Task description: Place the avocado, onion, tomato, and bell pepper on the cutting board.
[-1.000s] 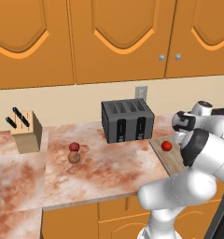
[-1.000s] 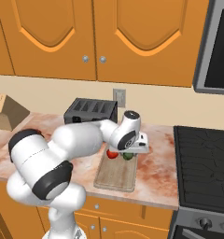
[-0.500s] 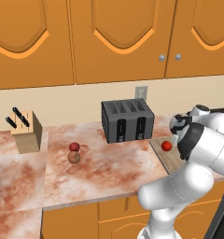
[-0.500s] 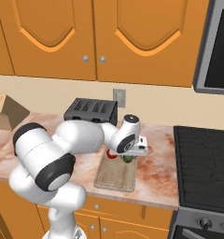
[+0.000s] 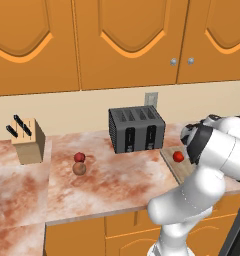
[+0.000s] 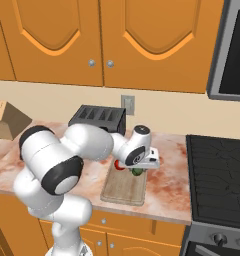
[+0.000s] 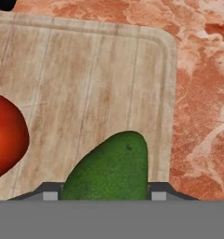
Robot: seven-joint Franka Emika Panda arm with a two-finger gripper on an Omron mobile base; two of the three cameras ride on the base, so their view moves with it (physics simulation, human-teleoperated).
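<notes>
My gripper is shut on the dark green avocado, which hangs low over the right part of the wooden cutting board. From the right base view the gripper holds the avocado just over the far end of the board. The red tomato lies on the board to the avocado's left, also seen as the tomato on the board. Far to the left on the counter, the tan onion rests against the dark red bell pepper.
A black toaster stands behind the board's left side. A knife block sits at the counter's far left. A dark stove top adjoins the counter to the right of the board. Wall cabinets hang above.
The gripper has sunk a little towards the board with the avocado in it, and the arm's elbow has swung. The vegetables on the counter stayed put.
</notes>
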